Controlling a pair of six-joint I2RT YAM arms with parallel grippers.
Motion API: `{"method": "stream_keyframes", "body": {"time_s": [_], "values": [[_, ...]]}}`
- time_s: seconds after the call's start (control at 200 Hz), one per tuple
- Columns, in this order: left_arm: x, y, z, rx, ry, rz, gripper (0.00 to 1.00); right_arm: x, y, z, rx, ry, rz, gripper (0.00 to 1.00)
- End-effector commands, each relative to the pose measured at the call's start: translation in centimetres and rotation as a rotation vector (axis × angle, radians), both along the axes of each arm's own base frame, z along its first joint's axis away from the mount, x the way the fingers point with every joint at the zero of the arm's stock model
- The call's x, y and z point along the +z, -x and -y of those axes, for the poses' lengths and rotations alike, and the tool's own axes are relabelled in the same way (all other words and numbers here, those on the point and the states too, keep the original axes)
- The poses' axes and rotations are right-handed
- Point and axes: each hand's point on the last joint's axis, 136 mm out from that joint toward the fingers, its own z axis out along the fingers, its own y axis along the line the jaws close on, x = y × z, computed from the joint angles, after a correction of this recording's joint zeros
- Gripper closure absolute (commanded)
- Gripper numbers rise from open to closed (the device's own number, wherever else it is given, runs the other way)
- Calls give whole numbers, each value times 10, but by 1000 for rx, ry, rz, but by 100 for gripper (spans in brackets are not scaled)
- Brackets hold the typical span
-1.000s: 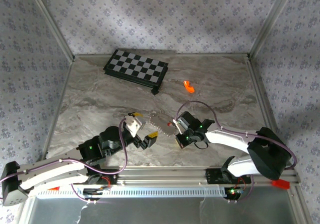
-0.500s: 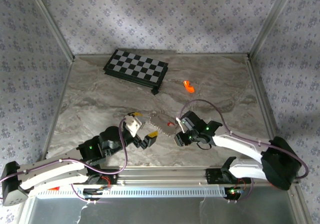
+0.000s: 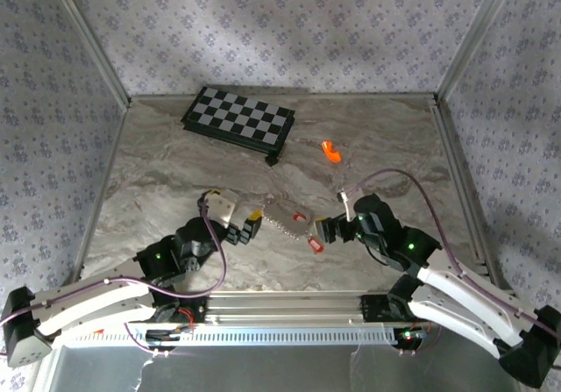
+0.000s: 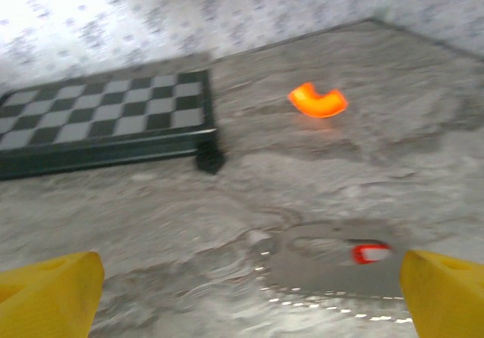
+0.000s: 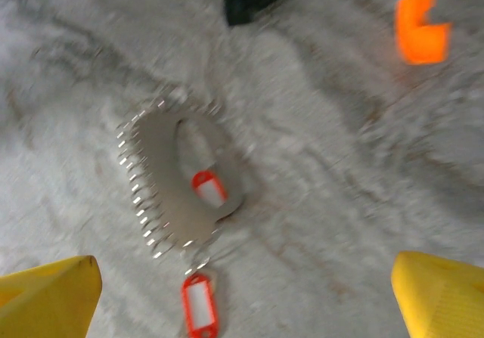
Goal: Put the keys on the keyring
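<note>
Standing wide apart with nothing between its yellow tips, the right claw [image 3: 326,231] hangs well above the desk [image 3: 175,173], just right of the task's pieces. The left claw [image 3: 250,226] is spread as wide, also empty, facing it from the other side.

Between them lies the keyring [image 5: 155,178], flat, with a row of small metal rings along one edge. The smaller key [image 5: 207,187] lies at the oval opening (whether it is threaded on I cannot tell). The longer key [image 5: 198,305] lies just beside the ring's near end.

These tags look light, thin and slippery on smooth stone, so pinching across the long edges seems safest. The edge rings are small; the rigid loop is the better hold.

Both arms reach in well above the desk, forearms angled inward, wrists pointing at each other.
</note>
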Motion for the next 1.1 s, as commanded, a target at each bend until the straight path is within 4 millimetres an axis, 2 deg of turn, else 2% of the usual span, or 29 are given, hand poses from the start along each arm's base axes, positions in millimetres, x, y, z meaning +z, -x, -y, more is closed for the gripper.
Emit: {"method": "stream_keyframes", "body": {"time_s": [0.0,0.2,0.33,0.48,0.6,0.715,0.77,1.009,1.099], "values": [[-3,-18,-33,173,-87,-10,1,11,-23,27,-141,32,128,0],[-19,-36,-65,309,-224,9,0,10,-50,62,-306,20,176,0],[-27,-46,-104,481,-273,-29,0,1,-63,105,-503,7,149,0],[-36,-49,-132,594,-305,-42,0,-4,-67,135,-600,-3,153,0],[-33,-50,-142,622,-298,-1,1,-6,-63,164,-713,65,229,0],[-30,-51,-155,647,-294,53,1,-10,-59,173,-714,104,282,0],[-32,-51,-166,679,-278,56,1,-14,-59,171,-681,127,308,0],[-52,-50,-205,816,-208,36,1,-43,-56,179,-699,157,321,0],[-63,-51,-214,837,-183,22,1,-42,-61,178,-687,167,329,0]]}}
